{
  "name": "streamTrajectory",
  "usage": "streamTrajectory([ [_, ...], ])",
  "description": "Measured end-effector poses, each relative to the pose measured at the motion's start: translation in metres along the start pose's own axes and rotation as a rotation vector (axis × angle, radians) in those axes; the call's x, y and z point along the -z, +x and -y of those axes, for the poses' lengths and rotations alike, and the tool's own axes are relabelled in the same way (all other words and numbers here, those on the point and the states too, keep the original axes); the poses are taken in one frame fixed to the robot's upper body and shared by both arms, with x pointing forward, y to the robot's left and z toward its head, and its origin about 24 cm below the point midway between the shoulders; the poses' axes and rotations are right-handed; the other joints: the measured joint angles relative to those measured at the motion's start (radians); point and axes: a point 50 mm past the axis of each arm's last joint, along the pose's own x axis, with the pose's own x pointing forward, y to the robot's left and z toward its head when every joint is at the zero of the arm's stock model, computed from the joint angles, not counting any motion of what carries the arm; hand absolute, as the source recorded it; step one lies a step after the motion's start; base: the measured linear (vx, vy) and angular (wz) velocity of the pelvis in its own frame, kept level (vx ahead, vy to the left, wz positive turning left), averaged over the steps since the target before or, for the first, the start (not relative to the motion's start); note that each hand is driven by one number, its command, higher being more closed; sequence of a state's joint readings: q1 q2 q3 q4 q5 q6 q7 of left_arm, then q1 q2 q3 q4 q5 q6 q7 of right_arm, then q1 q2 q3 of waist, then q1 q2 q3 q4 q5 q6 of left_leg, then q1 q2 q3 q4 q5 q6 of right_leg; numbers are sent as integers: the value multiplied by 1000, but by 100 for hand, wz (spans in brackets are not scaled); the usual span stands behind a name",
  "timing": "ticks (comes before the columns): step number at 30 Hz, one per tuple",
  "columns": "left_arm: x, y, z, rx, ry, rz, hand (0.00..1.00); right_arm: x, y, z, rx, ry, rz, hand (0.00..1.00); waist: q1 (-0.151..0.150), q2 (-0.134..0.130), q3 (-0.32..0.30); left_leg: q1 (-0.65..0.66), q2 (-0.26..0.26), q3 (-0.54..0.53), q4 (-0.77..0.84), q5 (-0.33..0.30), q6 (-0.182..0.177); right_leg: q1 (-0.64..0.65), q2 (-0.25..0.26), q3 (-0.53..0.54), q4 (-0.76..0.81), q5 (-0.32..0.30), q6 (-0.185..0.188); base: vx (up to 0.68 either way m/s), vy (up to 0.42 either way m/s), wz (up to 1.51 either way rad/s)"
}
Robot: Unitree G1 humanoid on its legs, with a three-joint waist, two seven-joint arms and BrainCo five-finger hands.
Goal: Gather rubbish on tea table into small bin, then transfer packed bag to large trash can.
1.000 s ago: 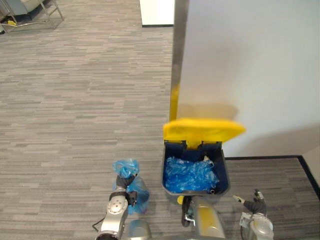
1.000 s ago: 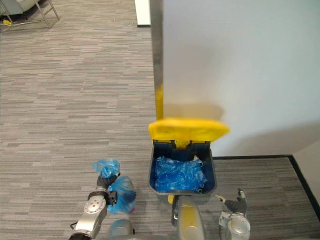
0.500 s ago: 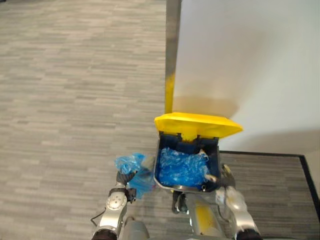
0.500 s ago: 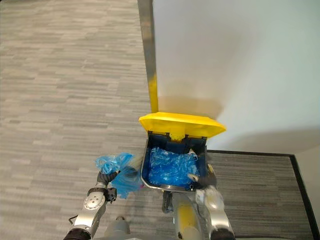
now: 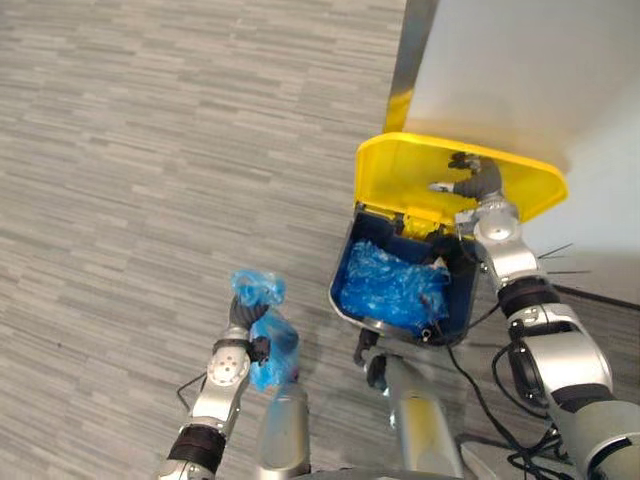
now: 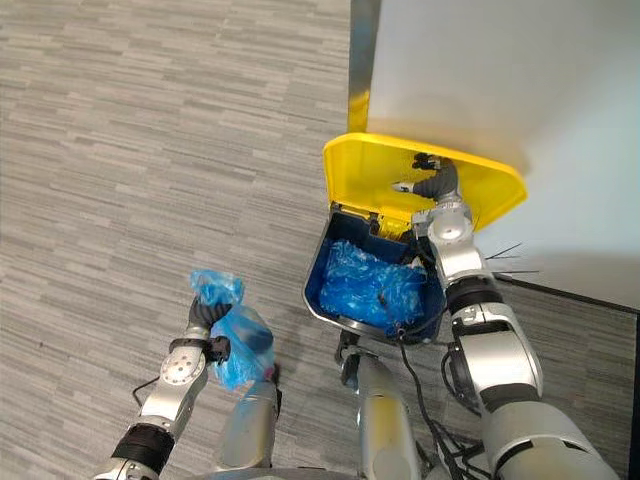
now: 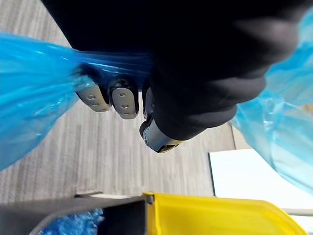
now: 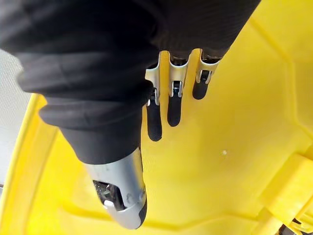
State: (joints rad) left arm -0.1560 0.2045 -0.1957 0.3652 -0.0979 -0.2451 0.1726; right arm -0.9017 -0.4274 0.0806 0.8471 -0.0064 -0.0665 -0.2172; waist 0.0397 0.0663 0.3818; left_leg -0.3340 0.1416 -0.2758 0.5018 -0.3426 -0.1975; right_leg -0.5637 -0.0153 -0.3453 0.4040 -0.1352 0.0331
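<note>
Packed bag (image 5: 277, 345), blue plastic, is seen gripped in the robot's L hand (image 5: 242, 320), fingers (image 7: 124, 100) curled tight round the gathered neck, w/ a tuft of plastic sticking out on the far side of the fist and the full part bulging on the near side. The bag is held over the grey carpet floor (image 5: 150, 150), just left of the large trash can (image 5: 343, 285) and apart from it; not yet inside.

The can, dark blue w/ a yellow lid (image 5: 395, 175), is shown open, the lid swung up and back toward the white wall (image 5: 500, 70), beside a metal edge strip (image 5: 410, 50). A crumpled blue liner (image 5: 390, 290) is seen inside the can.

R hand (image 5: 468, 182) is raised at the far side of the can, against the lid's yellow inner face, fingers (image 8: 173, 98) stretched out almost straight and thumb apart, nothing held. Whether the fingertips actually press on the lid cannot be told from these views.
</note>
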Motion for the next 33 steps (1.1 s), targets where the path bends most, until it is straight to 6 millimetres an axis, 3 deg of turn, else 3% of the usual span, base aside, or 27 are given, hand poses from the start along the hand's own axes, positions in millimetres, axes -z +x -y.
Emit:
streamTrajectory([
  [4, -34, 13, 19, 98, -27, 136, 100, -16, 7, 5, -3, -17, 44, 0, -22, 2, 27, -18, -9, -17, 57, -2, -7, -3, 12, 3, -25, 1, 1, -75, -62, 12],
  [6, -64, 18, 41, 194, -47, 253, 100, -19, 7, 6, -10, -33, 61, 0, -30, 6, 44, -34, -4, 8, 84, -25, 31, -4, 17, -4, -12, 4, 5, -69, -1, -1],
  [7, -74, 18, 48, 231, -49, 289, 100, -20, 8, 9, -4, -39, 64, 0, -33, 4, 53, -34, -5, 8, 81, -24, 30, -5, 16, 6, -7, 5, 8, -93, -43, 27],
  [8, -91, 16, 62, 305, -63, 359, 100, -21, 8, 14, 6, -45, 67, 0, -41, 2, 60, -32, -16, 8, 67, -15, 14, -11, 15, 26, -10, 5, 8, -83, -51, 24],
  [12, -130, 3, 90, 455, -122, 532, 100, -29, 11, 12, -16, -44, 88, 0, -49, 1, 63, -34, -19, 5, 72, -17, 19, -19, 21, 40, -13, 7, 10, -74, -49, -6],
  [13, -153, 3, 105, 520, -128, 618, 100, -31, 12, 13, -25, -32, 90, 0, -59, 0, 64, -34, -19, 3, 42, -16, 17, -19, 21, 51, -24, 17, 29, -58, -92, 15],
  [18, -189, 0, 119, 568, -172, 753, 100, -40, 11, 5, -74, -47, 135, 0, -80, -12, 81, -15, -35, 9, 74, -19, 21, -18, 40, 75, -21, 39, 7, -23, -62, -12],
  [22, -191, 4, 130, 573, -145, 753, 100, -45, 10, 9, -71, -47, 158, 0, -94, -15, 100, 5, -20, 40, 37, -18, 19, -20, 47, 101, -21, 40, 9, -40, -72, -14],
  [25, -174, 25, 135, 532, -32, 658, 100, -52, 8, 3, -99, -63, 195, 0, -94, -28, 109, 13, -15, 46, 14, -17, 20, -21, 57, 96, -42, 36, 18, -21, -75, -21],
  [26, -169, 32, 137, 520, 4, 625, 100, -58, 8, 3, -105, -61, 223, 0, -82, -27, 114, 10, 5, 52, -9, -15, 15, -66, 60, 131, 56, 42, -7, 31, -157, 35],
  [27, -165, 41, 137, 507, 46, 597, 100, -63, 8, 4, -106, -61, 251, 0, -118, -49, 124, -2, -14, 62, 9, -5, -7, -78, 64, 273, 117, 26, -73, 49, -171, 37],
  [28, -164, 46, 135, 484, 54, 580, 100, -69, 8, 3, -110, -61, 270, 0, -118, -47, 129, -16, -12, 60, 25, -4, -20, -88, 66, 269, 112, 29, -67, 77, -157, 25],
  [29, -159, 57, 133, 447, 90, 537, 100, -74, 7, 0, -123, -64, 298, 0, -105, -49, 130, -21, -4, 68, 51, -5, -16, -100, 79, 264, 82, 46, -50, 84, -93, -22],
  [30, -152, 67, 130, 417, 136, 488, 100, -74, 6, -3, -132, -66, 300, 0, -114, -49, 135, -9, -1, 82, 52, -16, -7, -105, 84, 252, 68, 54, -45, 81, -70, -13],
  [33, -134, 81, 126, 380, 207, 381, 100, -77, 6, -9, -148, -67, 309, 0, -128, -56, 142, 2, 0, 105, 24, -29, -11, -108, 85, 254, 43, 72, -57, 20, -12, 1],
])
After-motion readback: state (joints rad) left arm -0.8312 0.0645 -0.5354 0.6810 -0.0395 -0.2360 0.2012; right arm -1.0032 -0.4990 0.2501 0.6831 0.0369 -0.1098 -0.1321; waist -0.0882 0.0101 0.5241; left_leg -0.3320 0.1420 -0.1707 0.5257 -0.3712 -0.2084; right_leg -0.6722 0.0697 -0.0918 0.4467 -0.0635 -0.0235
